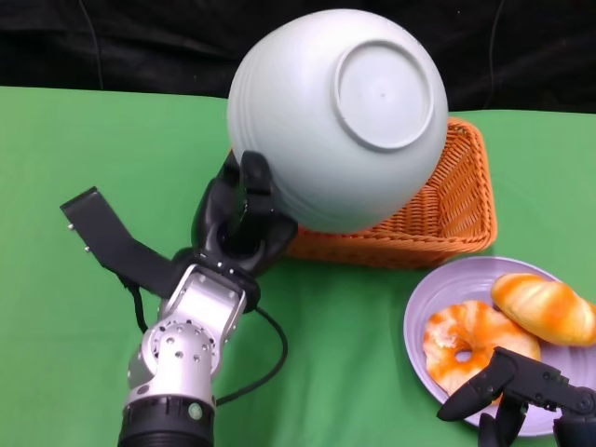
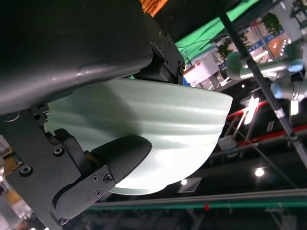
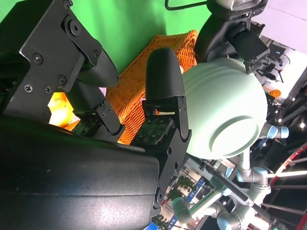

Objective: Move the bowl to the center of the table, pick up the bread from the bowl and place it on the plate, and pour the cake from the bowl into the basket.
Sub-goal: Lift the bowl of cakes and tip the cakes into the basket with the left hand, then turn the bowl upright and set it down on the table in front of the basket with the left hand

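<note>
Both sets of fingers told different stories: those of the left hand (image 1: 240, 219) were clamped on the rim of the bowl (image 1: 335, 116), one finger pressed against the ribbed outer wall and the others hidden behind or inside the rim, while the fingers of the right hand (image 1: 521, 391) were nearly closed and held nothing, hovering over the near edge of the plate (image 1: 421, 307). The bowl was raised off the table (image 1: 74, 149) and tipped right over, its foot ring facing the head camera and its mouth turned down toward the basket (image 1: 461, 200), which stood just behind and beneath it. Judging by its smooth, pale glazed look, the bowl was probably rigid, fairly slippery and breakable, and large for a one-handed rim grip, so a firm hold at the rim with a finger braced on the ribs seemed the sensible place to keep it. Whether the cake was out could not be told; the inside of the basket was hidden behind the bowl. Two pieces of bread (image 1: 545, 307) lay on the plate, touching each other, to the right of the basket and near it. A black cable (image 1: 270, 358) looped beside the left forearm, and the basket's wicker wall stood close under the bowl's rim, something that rim could knock on the way down
</note>
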